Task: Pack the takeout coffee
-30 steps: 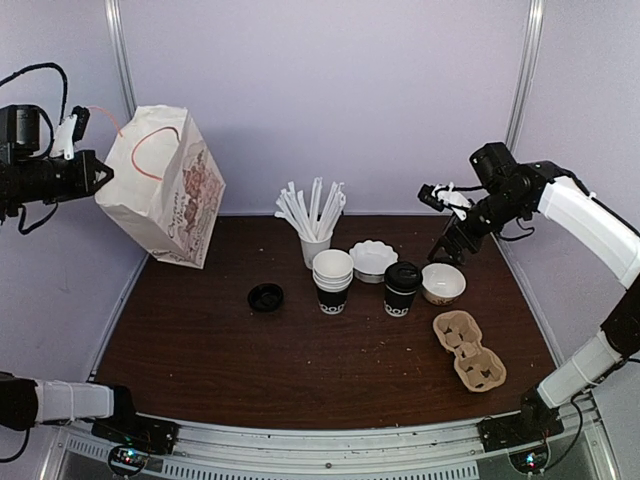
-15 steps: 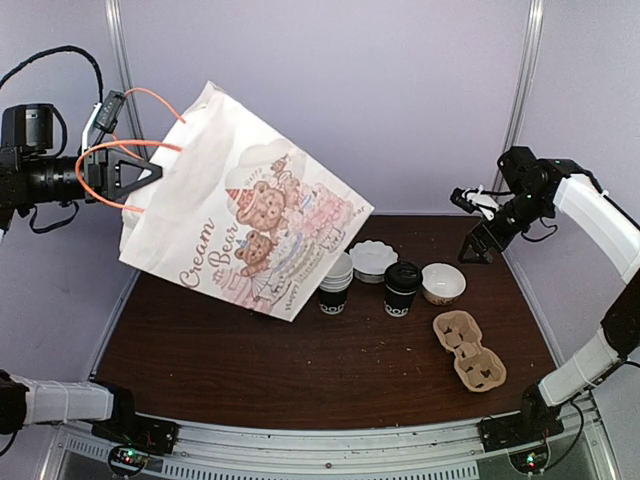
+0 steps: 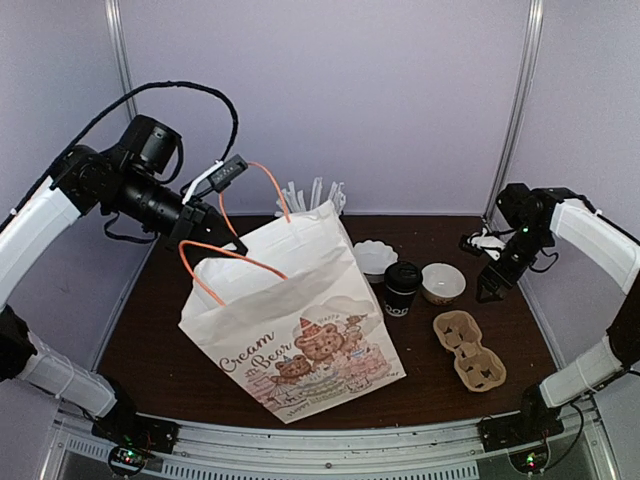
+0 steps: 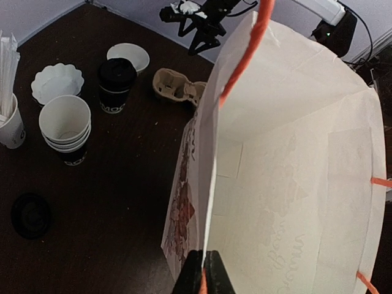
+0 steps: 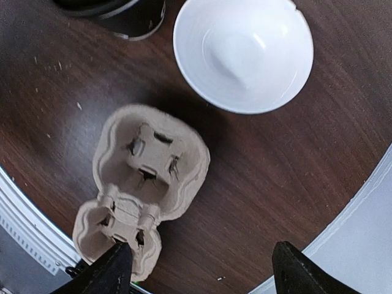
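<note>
The left pincer (image 4: 202, 272) is clamped on the orange handle (image 4: 242, 67) of the paper bag (image 3: 300, 320). The bag fills the lower centre of the top view, tilted, with its mouth open. Whether its base touches the table (image 3: 160, 340) is unclear. The right pincer (image 5: 202, 245) stands with its fingers apart and nothing between them, at the right of the top view, above the table beside the cardboard cup carrier (image 3: 468, 350). The takeout coffee (image 3: 402, 288) stands upright with its lid on at centre right, between the bag and the cream bowl (image 3: 442, 283). In the left wrist view, stacked white cups (image 4: 64, 125) and a loose black lid (image 4: 30, 214) lie at left.
</note>
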Robot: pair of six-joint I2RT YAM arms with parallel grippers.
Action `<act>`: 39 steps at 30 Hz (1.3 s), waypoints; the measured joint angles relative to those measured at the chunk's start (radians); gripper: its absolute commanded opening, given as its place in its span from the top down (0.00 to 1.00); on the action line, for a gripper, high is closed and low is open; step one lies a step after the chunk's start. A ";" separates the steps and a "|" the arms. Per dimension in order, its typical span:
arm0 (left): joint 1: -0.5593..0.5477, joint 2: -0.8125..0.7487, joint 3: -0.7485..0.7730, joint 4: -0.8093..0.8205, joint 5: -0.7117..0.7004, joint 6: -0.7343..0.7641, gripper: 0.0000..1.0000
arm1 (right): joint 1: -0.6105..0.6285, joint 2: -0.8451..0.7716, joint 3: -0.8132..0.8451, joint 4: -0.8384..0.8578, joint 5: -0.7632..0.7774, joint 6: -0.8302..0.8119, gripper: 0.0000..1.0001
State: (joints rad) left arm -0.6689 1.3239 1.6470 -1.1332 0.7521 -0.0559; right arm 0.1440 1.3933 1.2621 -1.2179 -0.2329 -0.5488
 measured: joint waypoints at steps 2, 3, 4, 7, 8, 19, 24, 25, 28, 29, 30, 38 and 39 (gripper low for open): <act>-0.023 0.038 0.000 -0.014 -0.036 0.035 1.00 | 0.000 -0.008 -0.042 -0.005 0.021 -0.017 0.21; -0.032 0.056 0.000 -0.023 -0.052 0.051 1.00 | 0.000 -0.013 -0.066 -0.009 0.029 -0.029 0.20; -0.039 0.072 0.000 -0.029 -0.067 0.065 1.00 | 0.000 -0.018 -0.098 -0.014 0.031 -0.050 0.20; -0.053 0.125 0.000 -0.048 -0.108 0.101 1.00 | 0.000 -0.040 -0.150 -0.035 0.027 -0.101 0.17; -0.056 0.143 0.000 -0.051 -0.122 0.111 1.00 | 0.000 -0.046 -0.164 -0.044 0.025 -0.117 0.16; -0.060 0.248 -0.002 -0.053 -0.214 0.163 0.92 | 0.000 -0.066 -0.354 -0.095 0.042 -0.283 0.15; -0.061 0.255 0.001 -0.047 -0.243 0.177 0.59 | 0.000 -0.038 -0.378 -0.048 0.060 -0.282 0.15; -0.061 0.255 0.001 -0.046 -0.251 0.172 0.57 | 0.000 -0.031 -0.379 -0.034 0.068 -0.280 0.15; -0.063 0.255 0.004 -0.045 -0.268 0.177 0.48 | 0.000 -0.008 -0.383 0.011 0.115 -0.263 0.16; -0.063 0.254 0.007 -0.043 -0.274 0.178 0.45 | 0.000 -0.003 -0.385 0.027 0.139 -0.260 0.16; -0.063 0.254 0.011 -0.040 -0.277 0.177 0.42 | -0.001 0.003 -0.386 0.042 0.159 -0.256 0.16; -0.063 0.144 -0.062 0.081 -0.323 0.166 0.33 | -0.034 0.067 -0.338 0.133 0.314 -0.214 0.16; -0.063 0.131 -0.068 0.092 -0.330 0.167 0.33 | -0.038 0.075 -0.320 0.137 0.320 -0.203 0.16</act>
State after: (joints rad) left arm -0.7322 1.4548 1.5787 -1.0412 0.4221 0.1108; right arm 0.1059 1.4685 0.9417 -1.0809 0.0872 -0.7521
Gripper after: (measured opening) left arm 0.663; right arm 0.839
